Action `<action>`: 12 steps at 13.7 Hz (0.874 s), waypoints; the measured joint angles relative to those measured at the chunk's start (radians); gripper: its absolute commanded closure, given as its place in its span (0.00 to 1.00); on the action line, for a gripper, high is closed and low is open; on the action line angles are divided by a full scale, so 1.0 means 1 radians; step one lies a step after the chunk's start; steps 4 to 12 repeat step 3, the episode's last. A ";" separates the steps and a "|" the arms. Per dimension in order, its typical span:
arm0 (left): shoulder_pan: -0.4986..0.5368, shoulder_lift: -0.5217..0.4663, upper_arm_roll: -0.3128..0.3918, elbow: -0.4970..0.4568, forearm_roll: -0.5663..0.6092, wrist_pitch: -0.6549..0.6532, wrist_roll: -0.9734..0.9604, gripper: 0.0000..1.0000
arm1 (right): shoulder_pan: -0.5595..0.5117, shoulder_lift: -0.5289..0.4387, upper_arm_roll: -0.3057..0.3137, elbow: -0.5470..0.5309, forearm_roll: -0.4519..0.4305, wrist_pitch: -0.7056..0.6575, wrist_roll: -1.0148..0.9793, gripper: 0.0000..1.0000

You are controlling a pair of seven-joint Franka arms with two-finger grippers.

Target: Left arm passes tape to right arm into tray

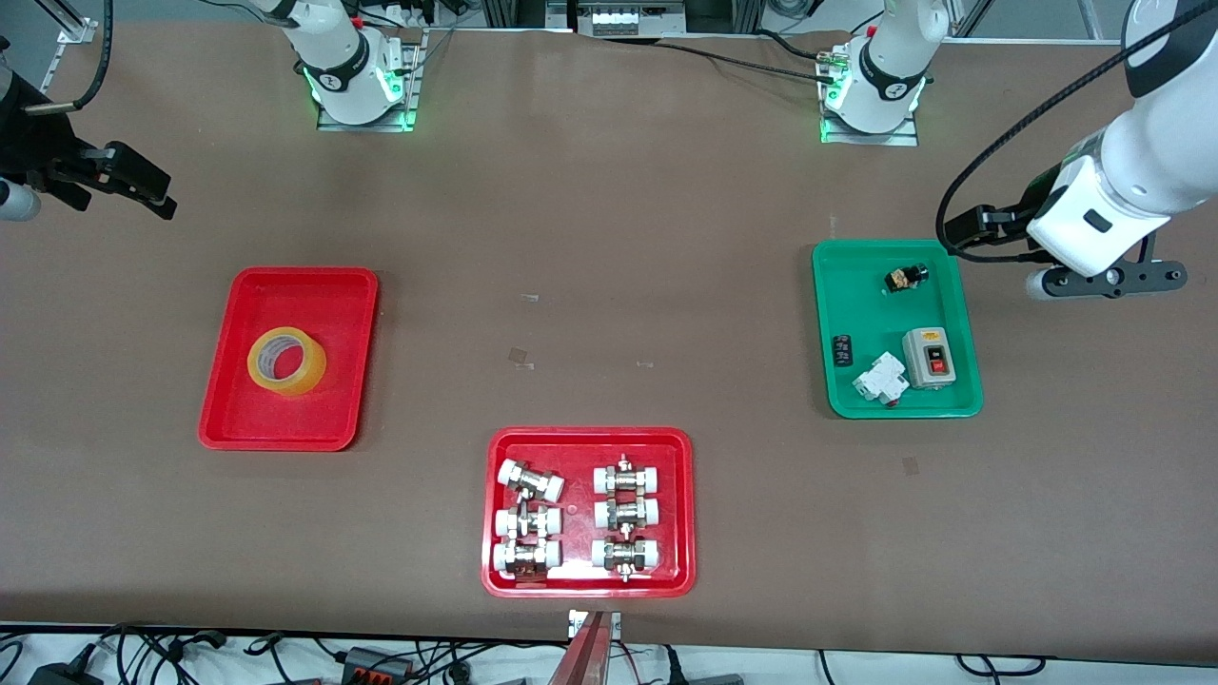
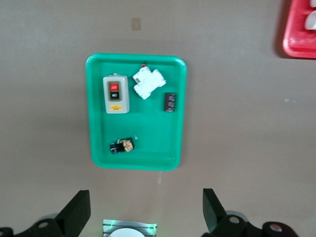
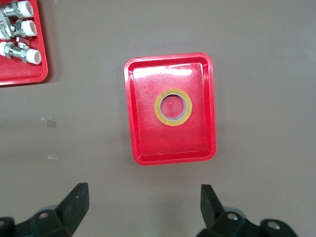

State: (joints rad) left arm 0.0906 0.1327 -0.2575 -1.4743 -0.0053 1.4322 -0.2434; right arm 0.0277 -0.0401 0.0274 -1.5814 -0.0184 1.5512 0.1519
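tape lies flat in the tray, hole facing up, no long axis to speak of, at the right arm's end of the table. right gripper hangs spread wide and empty, closer to it; left gripper, also spread empty, hovers by the green tray.

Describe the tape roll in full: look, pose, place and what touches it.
The tape is a wide ring of translucent yellow packing tape with a pale inner core, its hole showing the red floor beneath. It lies flat near the middle of the plain red tray, clear of the low rim. Only the tray floor touches it. The right gripper, fingers open, is high over the table beside the tray, not touching it.
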 measured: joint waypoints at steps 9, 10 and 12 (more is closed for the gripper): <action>0.000 -0.003 -0.003 0.001 -0.001 0.028 0.000 0.00 | 0.000 0.005 0.000 0.000 0.000 0.014 -0.002 0.00; 0.000 -0.003 -0.003 0.001 -0.001 0.028 0.000 0.00 | 0.000 0.005 0.000 0.000 0.000 0.014 -0.002 0.00; 0.000 -0.003 -0.003 0.001 -0.001 0.028 0.000 0.00 | 0.000 0.005 0.000 0.000 0.000 0.014 -0.002 0.00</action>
